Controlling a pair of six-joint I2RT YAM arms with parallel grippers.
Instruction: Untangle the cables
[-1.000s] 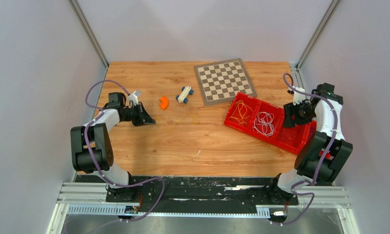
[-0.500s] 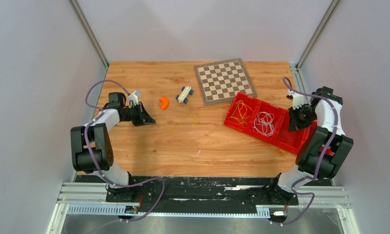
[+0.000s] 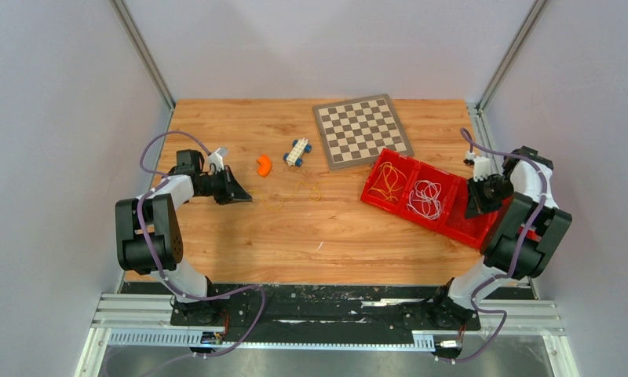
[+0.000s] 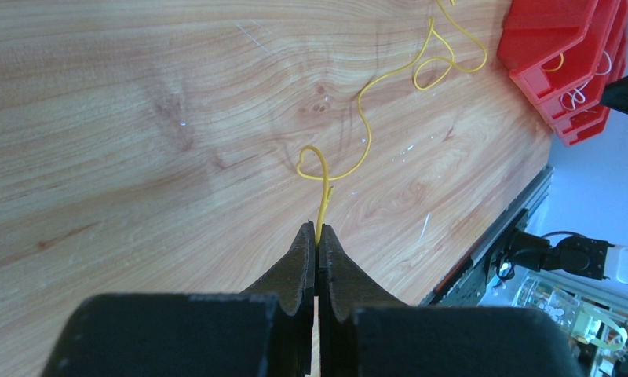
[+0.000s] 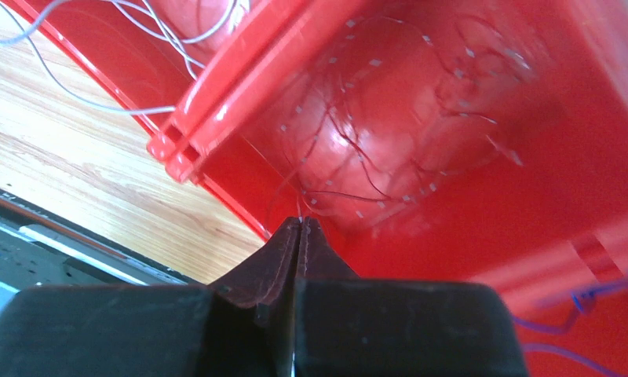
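Both shut over wooden table [image 3: 217, 236]: left gripper [image 4: 317, 229] pinching yellow cable [image 4: 325, 184], right gripper [image 5: 301, 222] at red cables [image 5: 350, 153].

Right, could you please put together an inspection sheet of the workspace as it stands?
Surface: wooden tabletop, a few small scratches.
Job's things: one yellow cable loose on the wood; red tray holds yellow-orange cables, white cables and red cables, one bunch per compartment.
Clutter: chessboard, toy car, orange piece, all towards the far side.
Grippers: left gripper shut on the yellow cable's end; right gripper shut over the red-cable compartment, hold on a wire not discernible.
Cables: purple hoses loop along both arms.
Surroundings: pale walls, metal frame rails; nothing else seen.
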